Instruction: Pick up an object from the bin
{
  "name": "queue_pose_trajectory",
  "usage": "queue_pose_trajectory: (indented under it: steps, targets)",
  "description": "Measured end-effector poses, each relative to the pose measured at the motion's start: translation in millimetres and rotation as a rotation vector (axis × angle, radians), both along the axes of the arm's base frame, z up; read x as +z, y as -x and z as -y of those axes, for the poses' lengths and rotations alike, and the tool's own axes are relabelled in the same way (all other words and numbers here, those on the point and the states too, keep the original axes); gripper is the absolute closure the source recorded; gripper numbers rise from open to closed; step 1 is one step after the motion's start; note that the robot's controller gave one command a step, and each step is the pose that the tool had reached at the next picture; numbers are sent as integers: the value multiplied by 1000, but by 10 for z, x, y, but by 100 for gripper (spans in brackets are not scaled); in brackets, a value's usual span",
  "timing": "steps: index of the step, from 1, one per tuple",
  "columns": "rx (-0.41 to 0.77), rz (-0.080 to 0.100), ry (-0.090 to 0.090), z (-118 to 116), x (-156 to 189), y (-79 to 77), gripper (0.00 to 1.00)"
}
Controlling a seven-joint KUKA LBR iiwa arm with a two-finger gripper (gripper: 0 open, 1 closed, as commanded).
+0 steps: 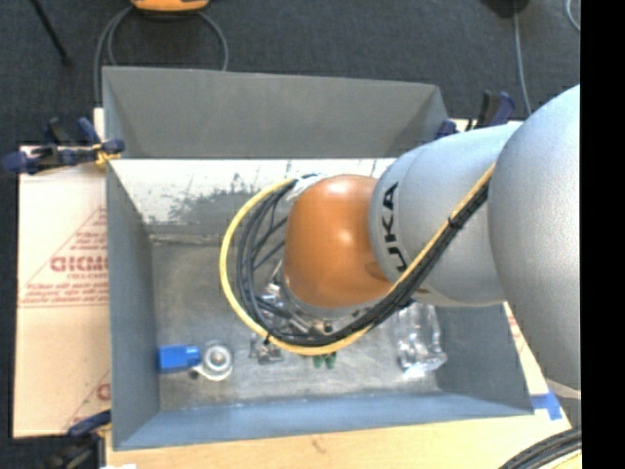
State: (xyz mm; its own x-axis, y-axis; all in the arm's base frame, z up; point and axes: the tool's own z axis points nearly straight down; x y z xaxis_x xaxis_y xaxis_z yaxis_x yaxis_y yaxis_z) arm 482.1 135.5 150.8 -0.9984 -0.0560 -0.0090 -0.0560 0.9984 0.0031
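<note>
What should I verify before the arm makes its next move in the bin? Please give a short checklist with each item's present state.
1. Arm inside the bin's walls: ok. Its orange cover is over the middle of the bin.
2. Things left to pick: ok. A blue block and a round white piece lie at the view's lower left, and a clear plastic piece lies at the right.
3. Thing under the gripper: cannot tell, the cover hides most of it.
4. Something already held: cannot tell.
5. Yellow cable free of the small green piece: cannot tell.
</note>
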Motion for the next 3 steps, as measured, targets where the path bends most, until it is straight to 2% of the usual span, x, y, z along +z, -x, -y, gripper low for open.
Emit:
queue_pose_trajectory:
  steps: [1, 2, 3]
  targets:
    - [0, -7, 3, 12, -43, 14, 0]
    - [69, 1, 1, -614, -698, -4, 0]
    - [65, -5, 3, -586, -676, 8, 100]
